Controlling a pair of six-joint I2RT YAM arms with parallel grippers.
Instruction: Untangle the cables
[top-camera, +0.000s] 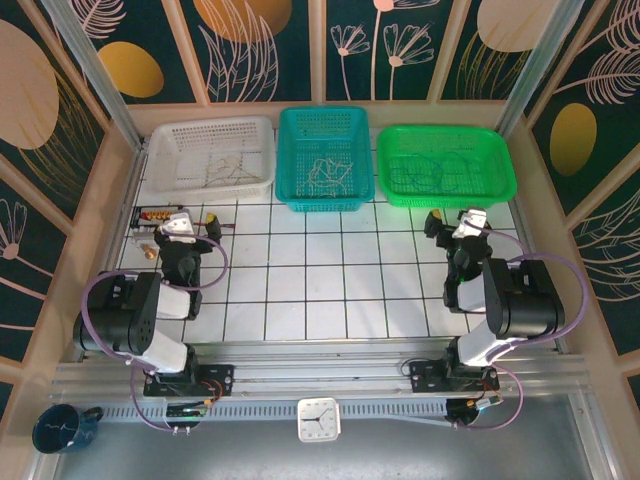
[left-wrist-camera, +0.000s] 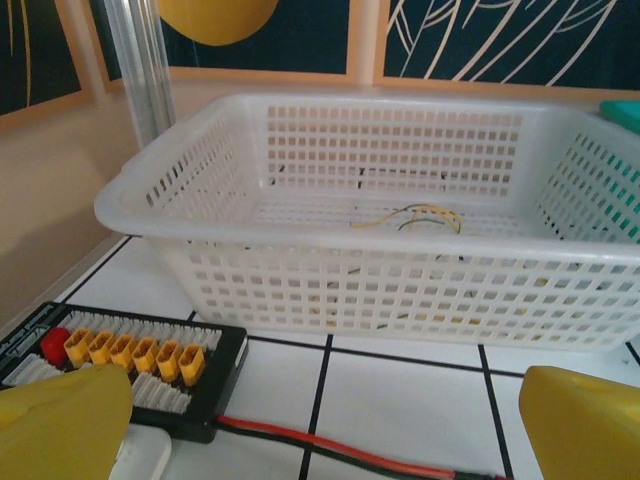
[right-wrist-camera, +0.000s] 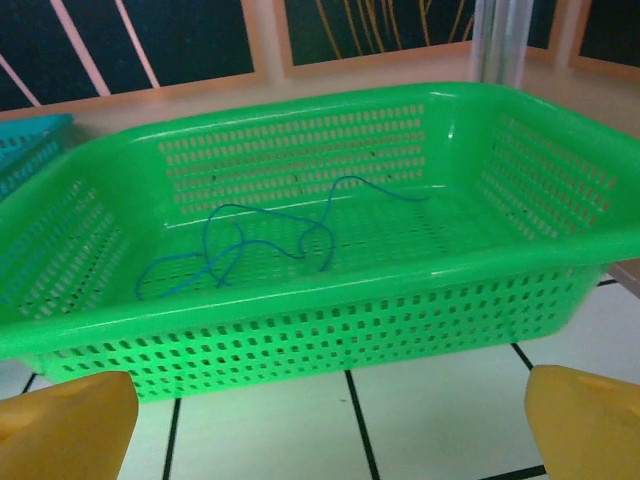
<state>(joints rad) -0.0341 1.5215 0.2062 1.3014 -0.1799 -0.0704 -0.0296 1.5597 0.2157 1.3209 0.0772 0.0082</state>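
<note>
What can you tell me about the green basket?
The green basket is shiny plastic, rectangular, with a smooth rim and walls full of little slots. It sits upright on the white tiled table, beside the teal basket. A thin blue cable lies loosely curled inside.

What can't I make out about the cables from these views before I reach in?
- Top view: the cables in the teal basket are too thin and small to count or to trace their crossings.
- Left wrist view: the near wall of the white basket hides most of its floor; a yellow-green wire shows over it.
- Right wrist view: the blue cable in the green basket crosses itself, too fine to tell knots from overlaps.
</note>
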